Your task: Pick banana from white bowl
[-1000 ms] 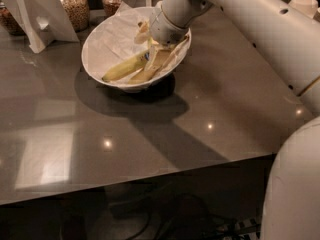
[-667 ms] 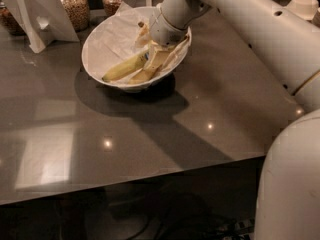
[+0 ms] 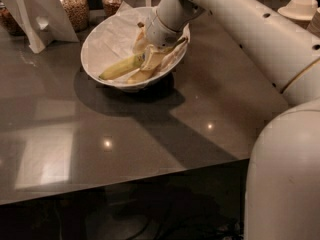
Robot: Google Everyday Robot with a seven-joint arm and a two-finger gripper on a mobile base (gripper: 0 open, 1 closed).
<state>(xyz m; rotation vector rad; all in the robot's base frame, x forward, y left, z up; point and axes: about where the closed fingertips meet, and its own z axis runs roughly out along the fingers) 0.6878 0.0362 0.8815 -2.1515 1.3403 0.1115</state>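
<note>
arm [image 3: 240, 19]: white, tubular, dark round holes | gripper [image 3: 148, 60]: beige, in white bowl [image 3: 96, 40]

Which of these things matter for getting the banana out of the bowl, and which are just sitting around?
Job: banana; white bowl; gripper, down inside the bowl.
Lying about: second banana; jars; folded white card; stacked small bowls.
</note>
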